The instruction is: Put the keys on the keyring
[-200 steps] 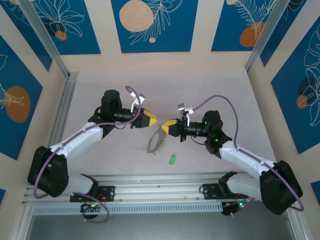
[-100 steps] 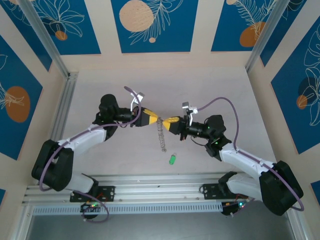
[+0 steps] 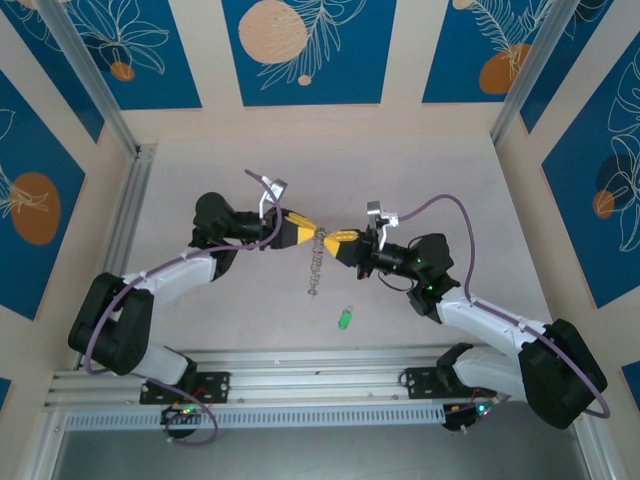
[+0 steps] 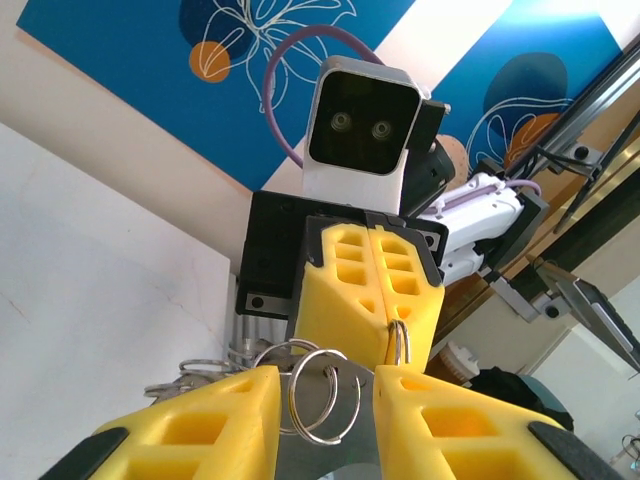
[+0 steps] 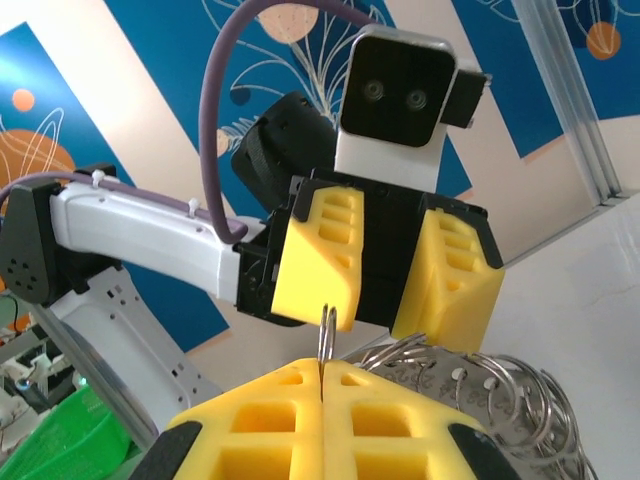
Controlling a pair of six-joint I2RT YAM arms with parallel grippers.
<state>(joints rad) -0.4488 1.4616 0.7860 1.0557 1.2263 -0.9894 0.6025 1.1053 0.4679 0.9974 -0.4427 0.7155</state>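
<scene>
Top cam: the keyring (image 3: 316, 268) dangles between the left gripper (image 3: 308, 231) and right gripper (image 3: 329, 240), which meet almost nose to nose at its upper end. The green key (image 3: 344, 319) lies on the table (image 3: 420, 180) nearer the arm bases, well apart from the ring. The ring's edge-on here, just a thin streak, and I can't tell if its lower end touches the table.

Left wrist: left jaws are narrow, with a couple of split rings loose between the pads (image 4: 235, 400). They don't touch both pads as far as I can see, so I wouldn't call that a grip. The left finger partly hides the rest of the bunch.

Right wrist: right jaws are shut flat on one thin ring, seen edge-on. My guess is one arm has to move off to fetch the key. I'd keep the right pinch firm and level, and draw the left away slowly so nothing swings.
</scene>
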